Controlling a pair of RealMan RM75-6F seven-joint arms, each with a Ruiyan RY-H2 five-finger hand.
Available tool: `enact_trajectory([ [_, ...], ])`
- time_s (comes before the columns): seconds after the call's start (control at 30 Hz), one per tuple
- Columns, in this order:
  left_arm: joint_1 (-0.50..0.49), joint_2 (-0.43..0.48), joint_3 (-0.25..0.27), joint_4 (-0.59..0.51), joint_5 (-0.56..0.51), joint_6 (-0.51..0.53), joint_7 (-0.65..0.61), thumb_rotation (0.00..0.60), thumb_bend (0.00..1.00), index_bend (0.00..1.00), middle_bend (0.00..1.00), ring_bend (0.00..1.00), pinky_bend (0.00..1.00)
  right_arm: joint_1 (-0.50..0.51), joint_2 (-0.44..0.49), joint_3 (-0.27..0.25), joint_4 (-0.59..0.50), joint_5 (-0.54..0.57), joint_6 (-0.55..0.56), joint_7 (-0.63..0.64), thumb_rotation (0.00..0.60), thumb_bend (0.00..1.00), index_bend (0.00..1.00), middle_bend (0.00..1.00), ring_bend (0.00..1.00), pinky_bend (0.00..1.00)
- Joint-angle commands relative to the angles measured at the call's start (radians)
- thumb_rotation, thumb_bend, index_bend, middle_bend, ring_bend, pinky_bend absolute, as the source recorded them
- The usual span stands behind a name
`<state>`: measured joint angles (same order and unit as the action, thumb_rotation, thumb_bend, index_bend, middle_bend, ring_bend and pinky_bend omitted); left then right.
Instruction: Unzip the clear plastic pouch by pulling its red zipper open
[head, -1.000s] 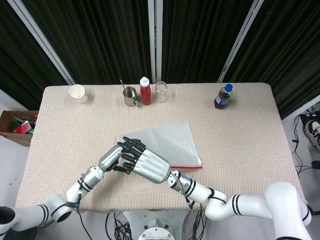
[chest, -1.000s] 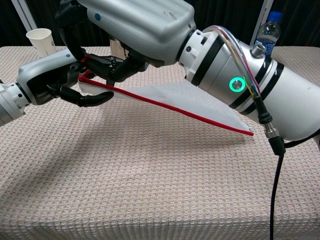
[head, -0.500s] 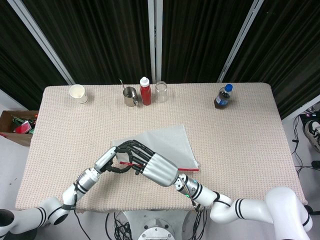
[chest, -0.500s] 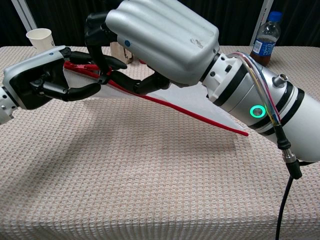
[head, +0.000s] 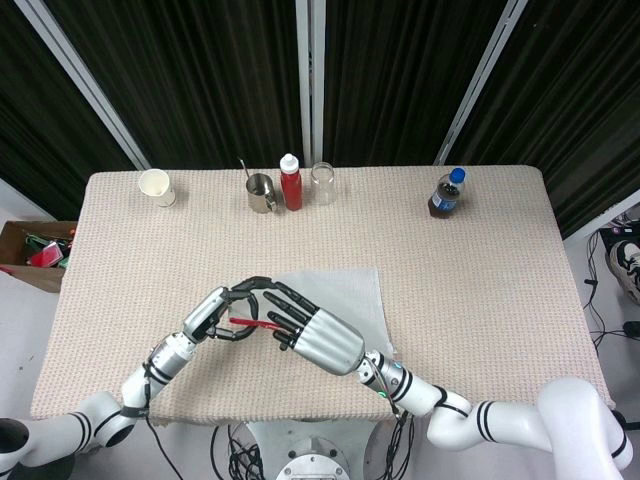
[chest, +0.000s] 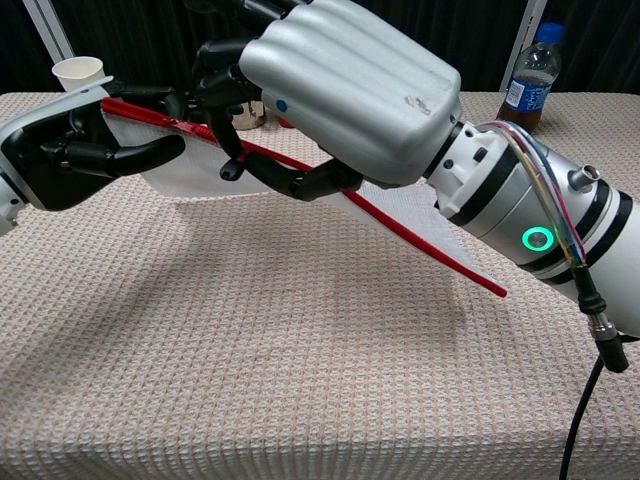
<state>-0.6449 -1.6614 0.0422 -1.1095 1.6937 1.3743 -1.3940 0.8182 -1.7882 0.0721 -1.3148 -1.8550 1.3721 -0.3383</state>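
On the desk (head: 480, 260), the clear pouch (head: 345, 295) is lifted at its near edge. The right hand (chest: 340, 95) pinches its red zipper (chest: 420, 240); beside it, the left hand (chest: 75, 150) grips the pouch's corner.

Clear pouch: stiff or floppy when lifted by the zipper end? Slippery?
Likely floppy: the pouch sags from the raised zipper end down to the table. Probably light, since the left hand and right hand lift it by one edge. The smooth film may be slippery.
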Motion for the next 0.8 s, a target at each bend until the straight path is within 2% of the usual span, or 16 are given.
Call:
enact_trajectory([
  [0.03, 0.003, -0.001, -0.004, 0.009, -0.005, 0.003, -0.008, 0.600, 0.51, 0.65, 0.23, 0.11, 0.15, -0.012, 0.013, -0.009, -0.007, -0.004, 0.006, -0.007, 0.600, 0.52, 0.88, 0.30, 0.04, 0.00],
  [0.27, 0.009, 0.007, -0.015, 0.021, -0.027, -0.004, 0.002, 0.600, 0.51, 0.65, 0.23, 0.11, 0.15, -0.059, 0.065, -0.044, -0.036, -0.016, 0.030, -0.019, 0.600, 0.52, 0.89, 0.30, 0.04, 0.00],
  [0.43, 0.026, 0.008, -0.030, 0.041, -0.064, -0.017, 0.036, 0.600, 0.51, 0.65, 0.23, 0.11, 0.15, -0.120, 0.117, -0.090, -0.055, -0.024, 0.063, -0.028, 0.600, 0.52, 0.89, 0.31, 0.04, 0.00],
  [0.8, 0.065, 0.008, -0.060, 0.045, -0.118, -0.024, 0.113, 0.600, 0.51, 0.65, 0.23, 0.11, 0.15, -0.243, 0.199, -0.175, -0.037, -0.016, 0.105, 0.001, 0.600, 0.52, 0.89, 0.31, 0.04, 0.00],
])
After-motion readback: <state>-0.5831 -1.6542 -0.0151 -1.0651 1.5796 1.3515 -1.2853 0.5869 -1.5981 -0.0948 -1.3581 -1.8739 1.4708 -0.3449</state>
